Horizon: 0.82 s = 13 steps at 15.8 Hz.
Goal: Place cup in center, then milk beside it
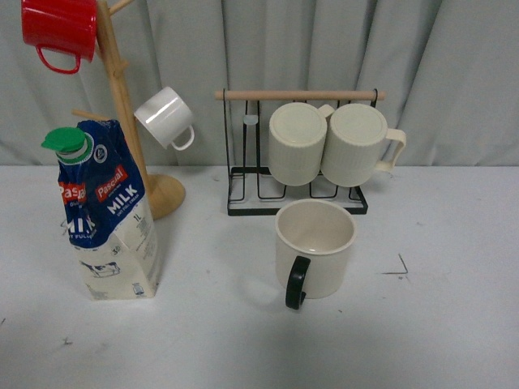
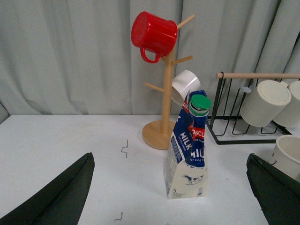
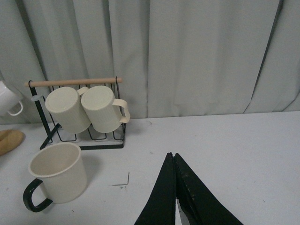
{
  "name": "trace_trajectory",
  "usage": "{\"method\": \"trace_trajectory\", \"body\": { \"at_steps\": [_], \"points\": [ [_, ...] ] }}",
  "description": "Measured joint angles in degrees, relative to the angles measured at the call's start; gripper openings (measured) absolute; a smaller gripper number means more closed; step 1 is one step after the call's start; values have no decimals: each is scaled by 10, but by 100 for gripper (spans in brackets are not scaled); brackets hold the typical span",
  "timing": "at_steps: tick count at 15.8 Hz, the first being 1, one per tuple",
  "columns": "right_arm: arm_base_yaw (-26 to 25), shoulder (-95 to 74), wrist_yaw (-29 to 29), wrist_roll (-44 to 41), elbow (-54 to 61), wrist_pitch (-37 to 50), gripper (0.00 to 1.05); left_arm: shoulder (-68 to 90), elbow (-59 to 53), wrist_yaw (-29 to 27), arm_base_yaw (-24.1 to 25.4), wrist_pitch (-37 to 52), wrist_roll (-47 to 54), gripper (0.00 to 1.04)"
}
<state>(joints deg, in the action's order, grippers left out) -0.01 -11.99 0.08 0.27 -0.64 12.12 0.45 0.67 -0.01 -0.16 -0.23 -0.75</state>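
Standing upright toward the left of the table [image 1: 243,348], the milk [image 1: 109,215] is at nine o'clock from the cup [image 1: 315,247], well apart from it. The left gripper [image 2: 169,157] hangs with fingers spread wide, holding nothing, the carton ahead of them and untouched. The cup sits near the middle, handle toward six o'clock. The right gripper [image 3: 171,157] has its fingers pressed together, empty.

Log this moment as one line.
cup upright, near centre, before rack | milk upright, left of cup, apart | left pincer open, empty | right pincer shut, empty
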Motion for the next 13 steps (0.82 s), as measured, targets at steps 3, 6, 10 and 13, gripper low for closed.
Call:
{"method": "trace_trajectory", "body": {
  "at_steps": [3,6,10,13],
  "points": [
    [0,33,0,0,0,-39,2,0,0,0,0,0,0,98],
    [0,118,0,0,-1,-120,2,0,0,0,0,0,0,98],
    [0,117,-1,-1,0,-123,21,0,0,0,0,0,0,98],
    [0,117,-1,-1,0,-123,48,156,108,-17,-9,-204,-9,98]
  ]
}}
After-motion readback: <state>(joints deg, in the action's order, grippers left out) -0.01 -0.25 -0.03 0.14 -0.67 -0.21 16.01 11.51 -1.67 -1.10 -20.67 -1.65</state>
